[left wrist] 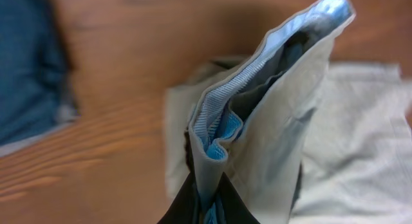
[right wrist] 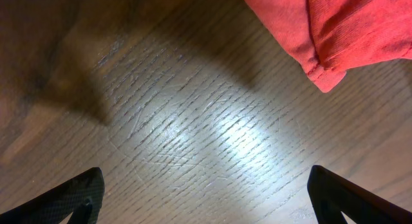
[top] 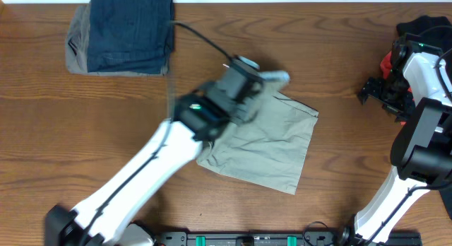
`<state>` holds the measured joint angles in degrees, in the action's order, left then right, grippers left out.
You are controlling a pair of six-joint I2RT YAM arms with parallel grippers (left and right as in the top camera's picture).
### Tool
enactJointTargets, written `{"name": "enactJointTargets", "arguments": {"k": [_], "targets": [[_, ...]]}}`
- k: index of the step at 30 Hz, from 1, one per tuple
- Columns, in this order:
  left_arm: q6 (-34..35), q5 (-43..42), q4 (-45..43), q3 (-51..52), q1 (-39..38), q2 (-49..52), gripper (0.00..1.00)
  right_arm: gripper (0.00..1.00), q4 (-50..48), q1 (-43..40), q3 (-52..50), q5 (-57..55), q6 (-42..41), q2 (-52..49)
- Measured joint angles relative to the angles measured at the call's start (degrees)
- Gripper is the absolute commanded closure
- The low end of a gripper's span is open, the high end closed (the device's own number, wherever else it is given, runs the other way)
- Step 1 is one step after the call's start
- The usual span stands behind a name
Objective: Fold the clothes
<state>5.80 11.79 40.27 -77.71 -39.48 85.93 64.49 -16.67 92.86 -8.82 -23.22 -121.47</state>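
Two pincers: left pincer (left wrist: 209, 201) clamped on a fold of khaki trousers (top: 272, 147), right pincer (right wrist: 206, 195) wide apart over table (right wrist: 180, 121).

One khaki trousers (top: 272, 143), one blue jeans (top: 131, 27), one red garment (right wrist: 347, 31)

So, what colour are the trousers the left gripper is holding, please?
The trousers are light khaki-beige; overhead view.

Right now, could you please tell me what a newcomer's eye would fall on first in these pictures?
The khaki trousers lie mid-table, one edge pinched up in the shut left claw. Folded dark blue jeans sit at the far left corner. At the right edge a red garment lies near the right claw, which hangs open over the table.
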Motion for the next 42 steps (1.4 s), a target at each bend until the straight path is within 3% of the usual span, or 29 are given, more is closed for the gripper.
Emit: {"name": "enactJointTargets", "arguments": {"k": [6,13,24,32,37,42], "targets": [[0.0,0.5,-0.2,0.0,6.4,-8.5,0.94,0.01,0.0,0.0,0.0,0.0,0.0,0.0],[-1.8,0.9,-1.5,0.0,7.2,-16.0,0.94,0.01,0.0,0.0,0.0,0.0,0.0,0.0],[-4.0,16.3,-0.3,-0.1,7.5,-21.0,0.94,0.01,0.0,0.0,0.0,0.0,0.0,0.0],[-5.0,19.9,1.2,-0.1,10.3,-20.9,0.94,0.01,0.0,0.0,0.0,0.0,0.0,0.0],[-4.5,18.3,5.9,-0.2,10.4,-20.9,0.94,0.01,0.0,0.0,0.0,0.0,0.0,0.0],[-3.6,6.8,11.3,-0.9,10.4,-20.3,0.94,0.01,0.0,0.0,0.0,0.0,0.0,0.0]]}}
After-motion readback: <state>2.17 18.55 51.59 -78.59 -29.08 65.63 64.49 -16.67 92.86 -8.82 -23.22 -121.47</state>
